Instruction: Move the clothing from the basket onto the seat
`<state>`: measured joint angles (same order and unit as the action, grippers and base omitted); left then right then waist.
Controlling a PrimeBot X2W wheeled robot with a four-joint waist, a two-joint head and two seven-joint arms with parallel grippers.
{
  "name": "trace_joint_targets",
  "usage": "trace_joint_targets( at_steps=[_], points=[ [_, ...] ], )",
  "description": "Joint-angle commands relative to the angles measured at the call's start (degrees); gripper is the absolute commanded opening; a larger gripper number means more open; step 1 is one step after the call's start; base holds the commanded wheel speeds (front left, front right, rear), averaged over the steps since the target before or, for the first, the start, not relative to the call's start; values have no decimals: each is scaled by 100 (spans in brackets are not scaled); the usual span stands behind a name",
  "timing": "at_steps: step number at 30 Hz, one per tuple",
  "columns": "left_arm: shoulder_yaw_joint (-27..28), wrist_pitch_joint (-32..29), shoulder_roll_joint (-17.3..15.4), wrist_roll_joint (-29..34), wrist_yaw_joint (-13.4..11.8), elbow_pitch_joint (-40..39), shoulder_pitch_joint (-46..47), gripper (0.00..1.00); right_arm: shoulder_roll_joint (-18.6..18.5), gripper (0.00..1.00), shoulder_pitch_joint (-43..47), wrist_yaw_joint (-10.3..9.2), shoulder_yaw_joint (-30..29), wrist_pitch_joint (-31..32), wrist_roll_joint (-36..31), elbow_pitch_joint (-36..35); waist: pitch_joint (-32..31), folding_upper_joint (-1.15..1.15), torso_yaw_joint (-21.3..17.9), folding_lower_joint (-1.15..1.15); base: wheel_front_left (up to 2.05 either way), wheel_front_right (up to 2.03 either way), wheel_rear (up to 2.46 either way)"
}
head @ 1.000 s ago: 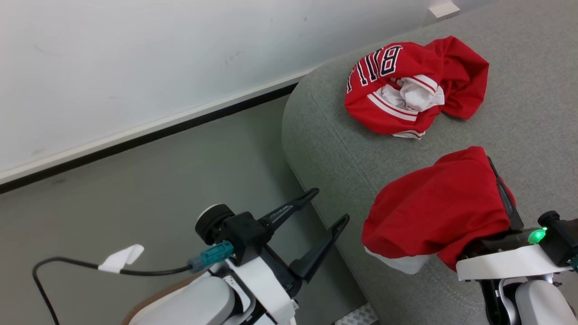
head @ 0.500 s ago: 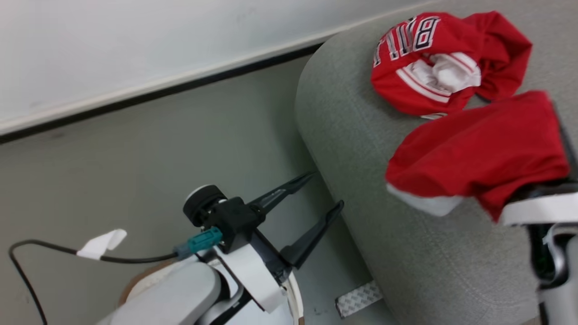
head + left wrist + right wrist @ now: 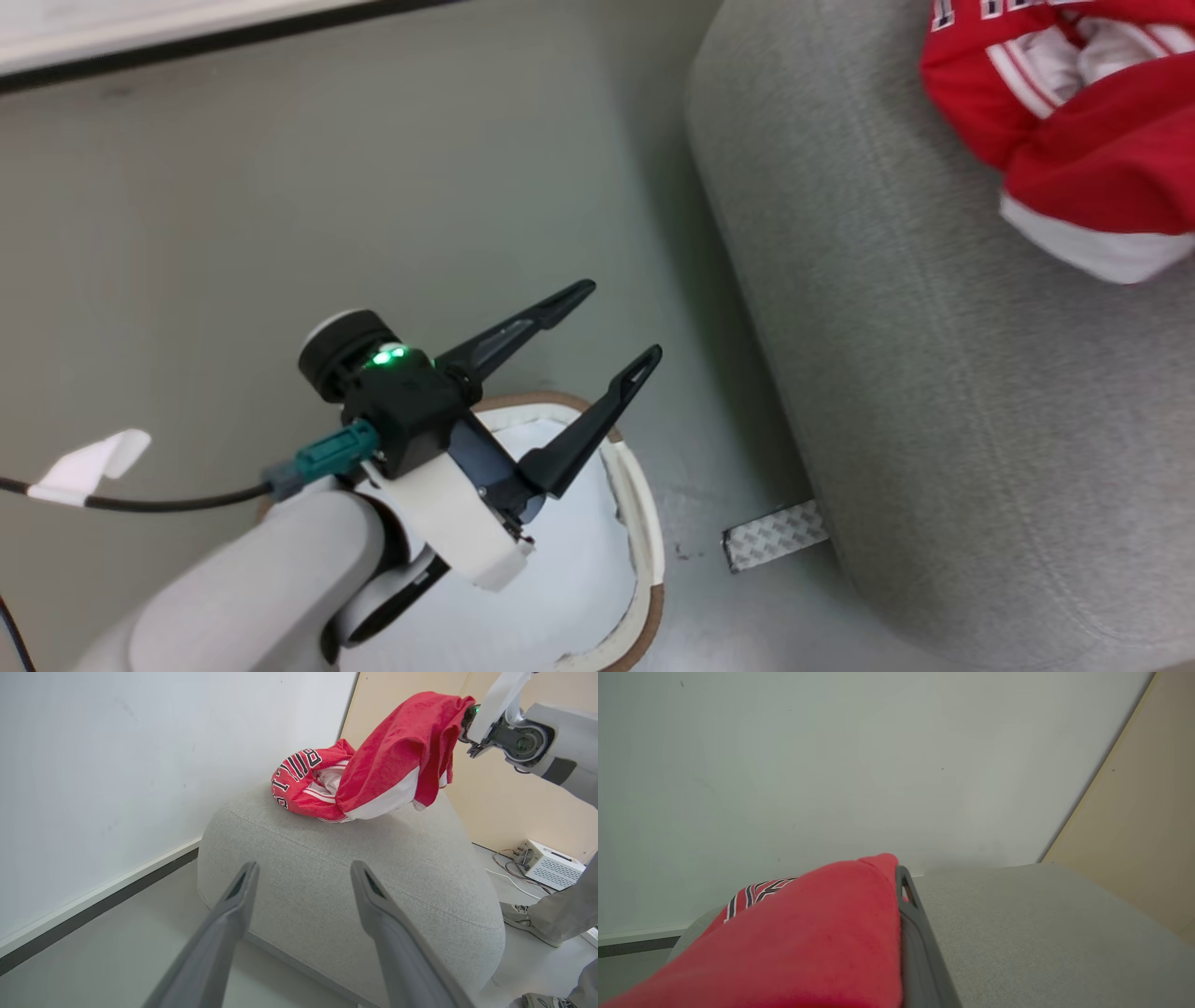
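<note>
One red jersey [image 3: 299, 784] with block letters lies crumpled on the far part of the grey seat [image 3: 420, 858]. A second red jersey [image 3: 397, 751] with white trim hangs just above the seat beside the first one, draped over my right gripper [image 3: 897, 873], which is shut on it. Only one dark finger [image 3: 913, 919] shows beside the cloth. Both jerseys [image 3: 1074, 140] sit at the head view's top right. My left gripper [image 3: 621, 319] is open and holds nothing, hovering over the white basket's tan rim [image 3: 644, 504], left of the seat [image 3: 887, 373].
Grey floor and a white wall with a dark baseboard lie left of the seat. A strip of patterned tape [image 3: 775, 537] is stuck on the floor by the seat's base. A person's shoe [image 3: 518, 914] and a white box [image 3: 546, 863] with cables are beyond the seat.
The head camera has swung down and left, bringing the basket into view. My right gripper has carried its jersey further over the seat, close to the lying one.
</note>
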<state>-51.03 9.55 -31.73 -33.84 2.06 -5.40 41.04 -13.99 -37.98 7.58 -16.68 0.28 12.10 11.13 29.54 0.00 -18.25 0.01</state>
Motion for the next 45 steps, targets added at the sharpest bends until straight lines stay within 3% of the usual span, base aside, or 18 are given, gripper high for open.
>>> trace_joint_targets(
  at_steps=[1, 10, 16, 17, 18, 20, 21, 22, 23, 29, 40, 45],
  points=[
    [62, 6, -110, -36, 16, -47, 77, 100, -290, 0, -169, -17, -174, 122, -118, 155, 364, 0, 285, -1, 0, 0, 0],
    [192, 93, -254, -97, 33, -97, 181, 100, -1005, 0, -319, -17, -419, 617, -731, 1033, 722, 0, 555, -1, 0, 0, 0],
    [228, 157, -232, -128, 36, -18, 206, 100, -1068, 0, -329, -17, -320, 1545, -1157, 1609, 777, 0, 638, -1, 0, 0, 0],
    [225, 173, -223, -135, 40, 1, 204, 100, -1029, 9, -324, -17, -312, 1725, -1152, 1675, 769, 0, 645, -1, 0, 0, 0],
    [222, 192, -211, -136, 41, 17, 198, 100, -1014, 26, -320, -17, -285, 1838, -1156, 1691, 757, 0, 648, -1, 0, 0, 0],
    [214, 215, -197, -149, 47, 60, 177, 100, -1010, 46, -317, -17, -280, 1962, -1168, 1634, 720, 0, 649, -1, 0, 0, 0],
    [210, 220, -189, -150, 51, 84, 156, 100, -993, 62, -298, -17, -237, 2025, -1183, 1601, 689, 0, 644, -1, 0, 0, 0],
    [202, 233, -175, -152, 51, 107, 131, 100, -986, 94, -276, -17, -198, 2078, -1180, 1562, 651, 0, 639, -1, 0, 0, 0],
    [200, 248, -164, -166, 48, 137, 111, 100, -985, 100, -260, -17, -171, 2131, -1169, 1524, 613, 0, 628, -1, 0, 0, 0],
    [164, 359, -35, -233, 33, 385, -76, 100, -1074, 100, 33, -17, 233, 2647, -706, 1383, 120, 0, 575, -1, 0, 0, 0],
    [305, 519, 151, -529, -151, 800, -770, 100, -1904, 100, 926, -17, 1112, 4124, 611, 742, -1116, 0, 513, -1, 0, 0, 0],
    [516, 559, 201, -609, -291, 878, -1129, 100, -2286, 100, 1255, -17, 1370, 4396, 1074, 206, -1621, 0, 562, -1, 0, 0, 0]
  ],
)
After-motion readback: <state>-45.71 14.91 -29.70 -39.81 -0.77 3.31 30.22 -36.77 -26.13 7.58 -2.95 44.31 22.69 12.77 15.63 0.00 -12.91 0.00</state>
